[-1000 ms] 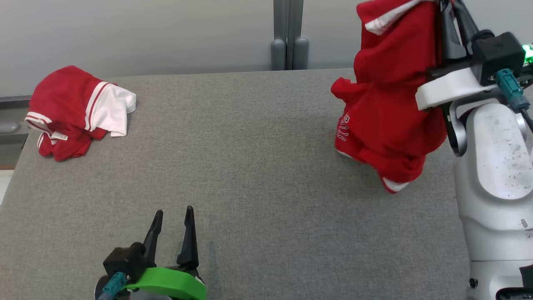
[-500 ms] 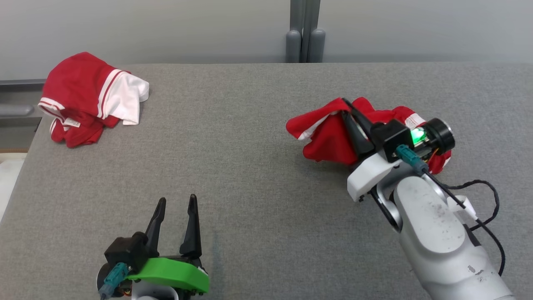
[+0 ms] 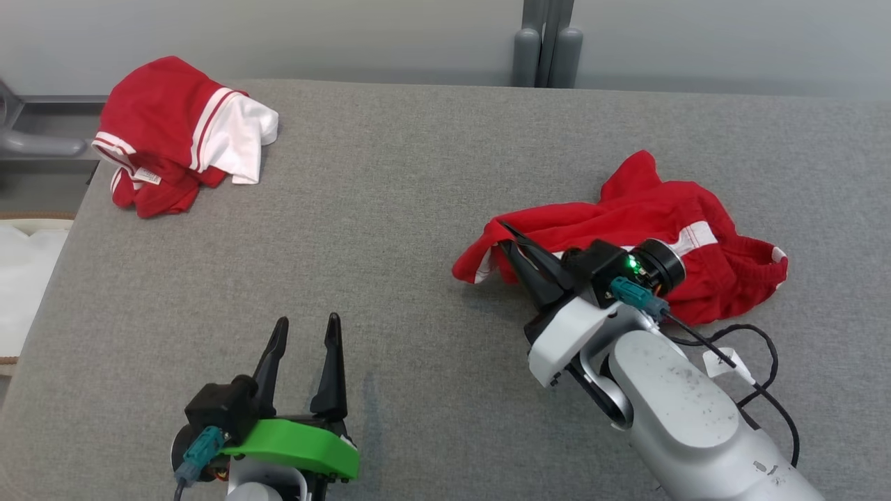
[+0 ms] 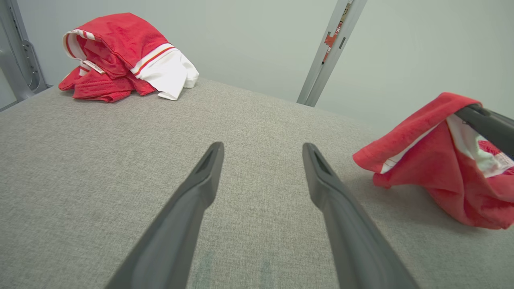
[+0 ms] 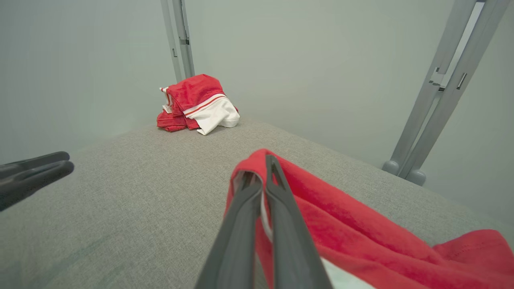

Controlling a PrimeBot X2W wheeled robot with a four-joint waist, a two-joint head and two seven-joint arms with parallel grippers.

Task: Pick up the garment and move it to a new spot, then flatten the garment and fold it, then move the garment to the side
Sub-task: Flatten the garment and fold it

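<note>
The red garment [image 3: 668, 229] lies in a crumpled heap on the right of the grey surface [image 3: 418, 209] — I think the moving part is nearly done, with flattening, folding and setting aside left to do. The right pincer [image 3: 504, 227] is squeezed tight on 1 edge of it. The left pincer [image 3: 308, 320] is wide open, holding nothing.

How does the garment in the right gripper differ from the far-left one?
The gripped garment is pinched at its edge by the shut right gripper and sprawls loosely; the corner garment sits untouched in a compact heap, showing a white panel. Both are red with white trim.
</note>
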